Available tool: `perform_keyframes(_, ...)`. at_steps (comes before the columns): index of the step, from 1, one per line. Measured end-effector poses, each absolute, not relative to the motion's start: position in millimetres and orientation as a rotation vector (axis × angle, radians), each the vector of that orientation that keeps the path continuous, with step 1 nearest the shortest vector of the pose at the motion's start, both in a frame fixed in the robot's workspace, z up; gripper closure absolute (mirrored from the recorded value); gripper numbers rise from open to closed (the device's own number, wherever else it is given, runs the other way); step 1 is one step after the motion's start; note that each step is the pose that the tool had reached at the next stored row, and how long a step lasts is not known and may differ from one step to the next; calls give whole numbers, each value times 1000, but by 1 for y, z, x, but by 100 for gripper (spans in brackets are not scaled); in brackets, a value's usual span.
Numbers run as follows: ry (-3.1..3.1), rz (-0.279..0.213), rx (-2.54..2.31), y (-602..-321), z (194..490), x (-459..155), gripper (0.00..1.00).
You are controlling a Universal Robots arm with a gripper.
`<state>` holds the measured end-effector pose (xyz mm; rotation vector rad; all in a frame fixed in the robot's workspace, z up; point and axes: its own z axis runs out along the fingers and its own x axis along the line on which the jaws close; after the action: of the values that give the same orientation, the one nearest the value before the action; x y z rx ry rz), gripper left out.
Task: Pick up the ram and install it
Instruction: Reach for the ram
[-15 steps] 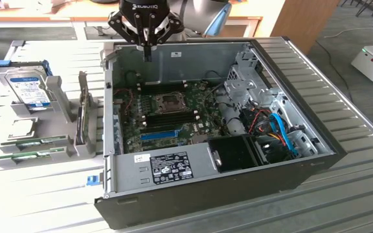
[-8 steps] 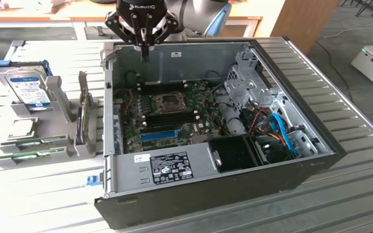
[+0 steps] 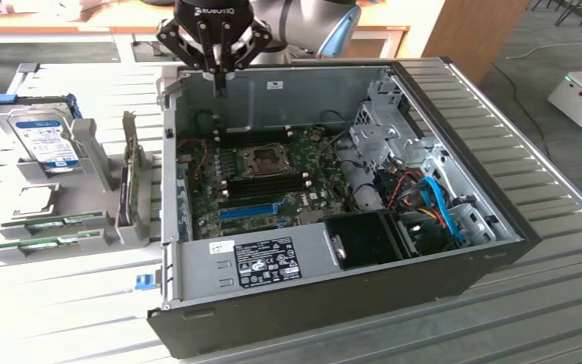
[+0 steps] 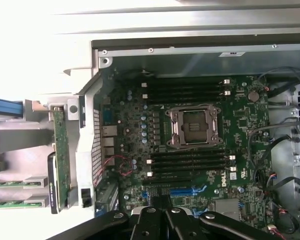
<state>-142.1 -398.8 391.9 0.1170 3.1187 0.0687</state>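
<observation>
Green, long and thin, the ram stick [image 3: 57, 221] lies in a grey holder [image 3: 28, 230] on the tabletop [image 3: 69, 303], well apart from the black pincer [image 3: 218, 86], which hangs pressed together and empty over the open black computer case [image 3: 372, 292].

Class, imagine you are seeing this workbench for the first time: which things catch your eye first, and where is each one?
The big black computer case lies open mid-table, baring its green motherboard with an empty silver processor socket at its centre. The black robot gripper hangs over the case's far wall, fingers shut. On the exterior view's left, two thin green memory sticks lie in a grey holder.
</observation>
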Motion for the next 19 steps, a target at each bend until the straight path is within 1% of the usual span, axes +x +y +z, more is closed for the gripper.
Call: perform_keyframes(19,3120,69,117,-399,390,-164,89)
